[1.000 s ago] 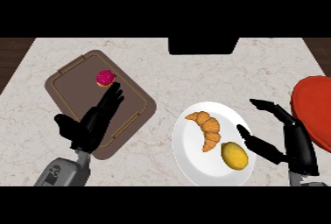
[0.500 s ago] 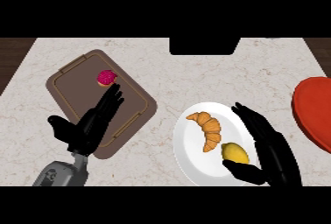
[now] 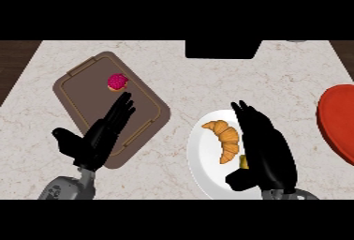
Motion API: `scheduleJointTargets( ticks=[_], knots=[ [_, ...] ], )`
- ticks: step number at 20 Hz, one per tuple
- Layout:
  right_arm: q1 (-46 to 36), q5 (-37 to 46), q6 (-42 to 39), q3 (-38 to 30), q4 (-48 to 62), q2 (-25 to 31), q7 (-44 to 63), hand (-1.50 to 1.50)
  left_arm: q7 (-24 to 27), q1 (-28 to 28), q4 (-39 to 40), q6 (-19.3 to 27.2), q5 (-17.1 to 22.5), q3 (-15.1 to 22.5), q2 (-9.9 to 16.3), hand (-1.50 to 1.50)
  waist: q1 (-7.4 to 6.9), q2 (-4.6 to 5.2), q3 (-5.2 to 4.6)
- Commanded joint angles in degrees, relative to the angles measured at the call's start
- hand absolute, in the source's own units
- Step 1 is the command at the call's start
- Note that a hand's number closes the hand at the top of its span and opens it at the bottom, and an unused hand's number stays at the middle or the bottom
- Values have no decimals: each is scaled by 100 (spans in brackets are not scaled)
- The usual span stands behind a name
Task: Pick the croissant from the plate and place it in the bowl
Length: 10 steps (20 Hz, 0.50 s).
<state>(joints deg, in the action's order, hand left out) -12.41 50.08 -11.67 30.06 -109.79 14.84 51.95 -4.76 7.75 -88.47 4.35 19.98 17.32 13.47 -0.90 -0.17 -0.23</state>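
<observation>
At the lower right of the frame, the right robot hand [image 3: 266,150] is stretched flat with fingers straight, gripping nothing, just beside the croissant [image 3: 224,138] on the white plate [image 3: 200,159]. At lower left, the left robot hand [image 3: 100,136] is held released over the brown tray [image 3: 83,84]. The croissant would best be enclosed from its right side before being carried to the red bowl [image 3: 339,119] at the right edge.

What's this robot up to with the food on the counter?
Its right hand, fingers straight, is over the white plate just beside the croissant, which isn't grasped yet. The red bowl sits at the right edge. The left hand rests open over a brown tray holding a pink pastry.
</observation>
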Motion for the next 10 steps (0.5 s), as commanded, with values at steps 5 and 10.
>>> scheduleJointTargets(
  ticks=[5, 10],
  knots=[
    [-584, -192, -1236, -60, 566, -1041, 1505, -150, 37, -41, -35, 42, -134, -18, -157, 0, 69, 9, 18],
    [-949, -146, -1374, -491, 1365, -1301, 1564, -150, -125, 242, 117, -195, 99, -357, -29, 0, 68, 20, 18]
  ],
)
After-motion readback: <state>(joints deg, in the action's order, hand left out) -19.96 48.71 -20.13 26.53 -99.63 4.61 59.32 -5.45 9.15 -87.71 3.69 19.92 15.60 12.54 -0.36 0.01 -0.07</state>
